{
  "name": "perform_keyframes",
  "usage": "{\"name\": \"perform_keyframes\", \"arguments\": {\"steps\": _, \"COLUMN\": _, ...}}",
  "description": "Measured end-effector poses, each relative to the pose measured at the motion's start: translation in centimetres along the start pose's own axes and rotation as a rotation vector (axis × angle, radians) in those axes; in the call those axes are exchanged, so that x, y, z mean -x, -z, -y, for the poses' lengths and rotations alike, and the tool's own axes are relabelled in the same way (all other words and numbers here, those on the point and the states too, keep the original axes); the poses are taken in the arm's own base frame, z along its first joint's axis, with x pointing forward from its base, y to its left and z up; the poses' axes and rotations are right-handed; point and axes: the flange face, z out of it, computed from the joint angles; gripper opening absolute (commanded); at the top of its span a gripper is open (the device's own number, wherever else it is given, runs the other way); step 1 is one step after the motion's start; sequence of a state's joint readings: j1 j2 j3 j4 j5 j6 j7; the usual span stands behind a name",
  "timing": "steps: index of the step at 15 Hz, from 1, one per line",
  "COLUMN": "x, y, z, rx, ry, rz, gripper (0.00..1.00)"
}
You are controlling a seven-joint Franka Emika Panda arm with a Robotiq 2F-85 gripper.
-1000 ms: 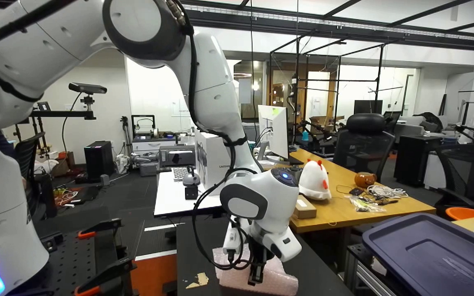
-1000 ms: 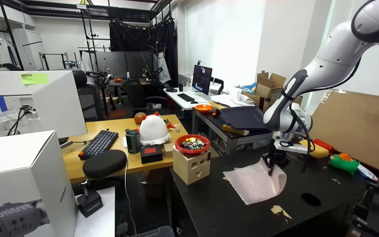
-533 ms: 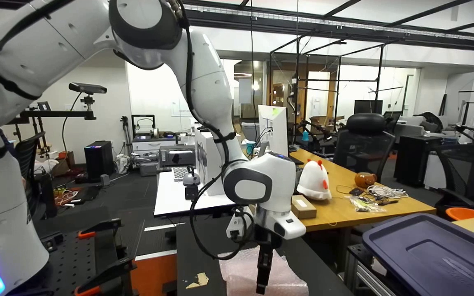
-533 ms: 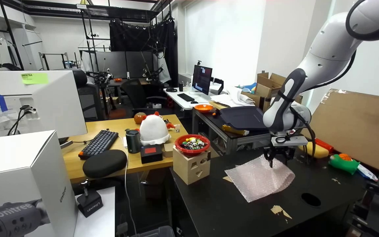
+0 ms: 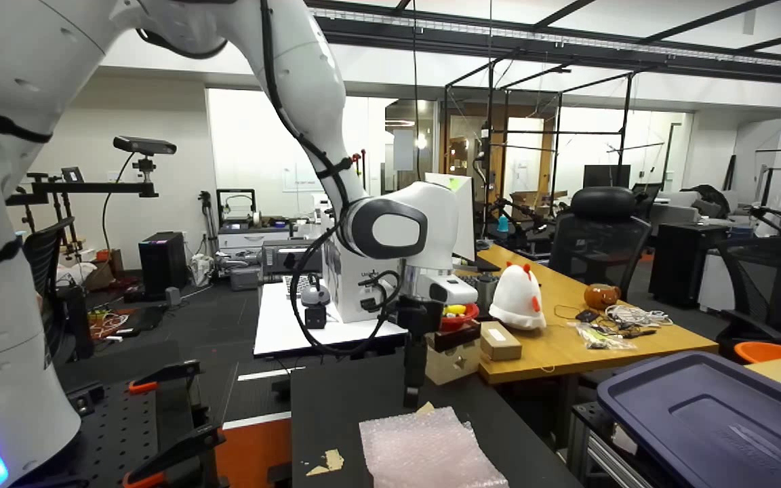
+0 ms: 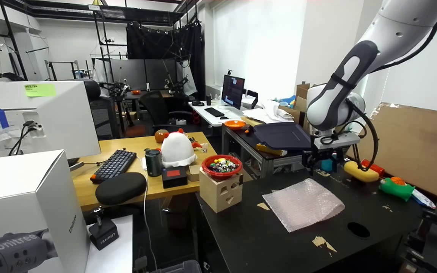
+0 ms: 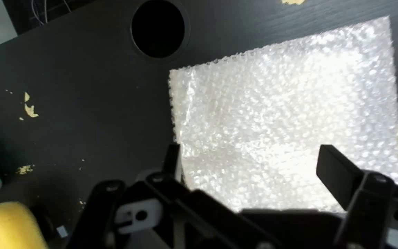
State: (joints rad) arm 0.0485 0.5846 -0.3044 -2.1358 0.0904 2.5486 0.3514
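Note:
A sheet of pinkish, translucent bubble wrap [image 6: 304, 204] lies nearly flat on the black table [image 6: 256, 246], its edge nearest the table hole slightly curled. My gripper [image 7: 250, 152] is open, its two black fingers [image 7: 337, 173] wide apart with nothing between them. In the wrist view the bubble wrap [image 7: 282, 114] fills the gap below the fingers. Both exterior views show the gripper [image 5: 412, 396] raised above the table, apart from the bubble wrap [image 5: 431, 447] and near its far edge.
A wooden shape box [image 6: 218, 197] carries a red bowl [image 6: 208, 169] of small items at the table's edge. A yellow object [image 6: 360, 171], a green toy [image 6: 396, 189] and a cardboard panel [image 6: 412, 148] line the far side. A round hole [image 6: 358, 229] pierces the tabletop.
The gripper has let go of the bubble wrap, opened and risen away from it. The wrap, bunched up at the fingers a second ago, has spread out flatter on the table.

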Motion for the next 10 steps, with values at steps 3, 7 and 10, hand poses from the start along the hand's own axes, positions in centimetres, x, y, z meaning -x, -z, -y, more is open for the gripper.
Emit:
{"name": "perform_keyframes", "arguments": {"steps": 3, "x": 2.0, "y": 3.2, "z": 1.4, "rx": -0.045, "ry": 0.111, "rz": 0.032, "gripper": 1.0}}
{"name": "perform_keyframes", "arguments": {"steps": 7, "x": 5.1, "y": 6.3, "z": 2.5, "rx": -0.092, "ry": 0.206, "rz": 0.088, "gripper": 1.0}}
{"name": "perform_keyframes", "arguments": {"steps": 10, "x": 6.7, "y": 7.5, "z": 2.7, "rx": -0.125, "ry": 0.254, "rz": 0.137, "gripper": 1.0}}
